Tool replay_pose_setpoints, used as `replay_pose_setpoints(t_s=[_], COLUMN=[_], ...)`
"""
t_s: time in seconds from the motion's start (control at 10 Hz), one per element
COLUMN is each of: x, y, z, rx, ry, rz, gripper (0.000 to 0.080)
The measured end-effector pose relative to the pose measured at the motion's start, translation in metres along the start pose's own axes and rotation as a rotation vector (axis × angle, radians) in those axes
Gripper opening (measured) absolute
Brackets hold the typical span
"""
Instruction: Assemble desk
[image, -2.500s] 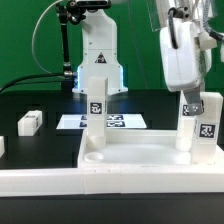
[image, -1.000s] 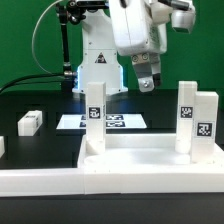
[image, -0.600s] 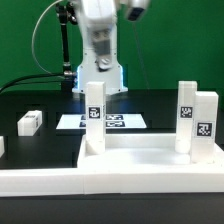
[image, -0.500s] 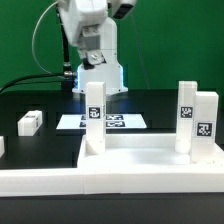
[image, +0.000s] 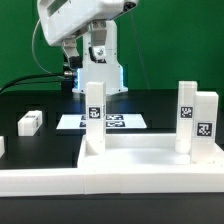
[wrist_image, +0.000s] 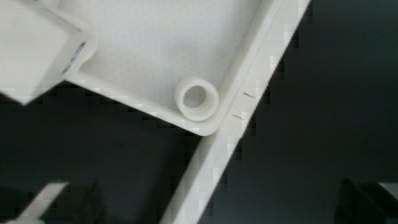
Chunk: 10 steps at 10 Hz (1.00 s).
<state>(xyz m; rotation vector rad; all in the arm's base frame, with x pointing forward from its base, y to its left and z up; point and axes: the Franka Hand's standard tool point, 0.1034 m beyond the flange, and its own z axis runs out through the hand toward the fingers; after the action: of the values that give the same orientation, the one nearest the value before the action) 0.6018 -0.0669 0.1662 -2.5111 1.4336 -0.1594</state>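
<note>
The white desk panel (image: 150, 172) lies at the front with its rim up. Three white tagged legs stand in it: one at its left corner (image: 95, 118) and two at its right side (image: 187, 112) (image: 206, 125). A loose leg (image: 30, 121) lies on the black table to the exterior view's left. My gripper (image: 72, 52) hangs high near the panel's left corner, clear of all parts. In the wrist view a panel corner with its round socket (wrist_image: 196, 97) shows far below my gripper (wrist_image: 210, 205). The dark fingertips (wrist_image: 43, 200) stand wide apart with nothing between them.
The marker board (image: 118, 122) lies behind the panel. A long white rail (image: 38, 180) runs along the front left. Another white piece (image: 2, 146) shows at the left edge. The robot base (image: 100, 70) stands at the back.
The arm left the right-hand legs, rose and swung across to the exterior view's upper left. The legs and panel have shifted slightly.
</note>
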Motion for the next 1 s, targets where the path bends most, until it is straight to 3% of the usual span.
replay_pose_setpoints(t_s=[0.3, 0.6, 0.7, 1.0], x=[0.015, 0.043, 0.048, 0.044], y=[0.048, 0.128, 0.14, 0.141], z=[0.001, 0.008, 0.01, 0.012], rx=[-0.021, -0.07, -0.083, -0.084], ry=[-0.003, -0.025, -0.023, -0.055], rz=[-0.289, -0.635, -0.687, -0.716], gripper=[0.0649, 0.0649, 0.0649, 0.0649])
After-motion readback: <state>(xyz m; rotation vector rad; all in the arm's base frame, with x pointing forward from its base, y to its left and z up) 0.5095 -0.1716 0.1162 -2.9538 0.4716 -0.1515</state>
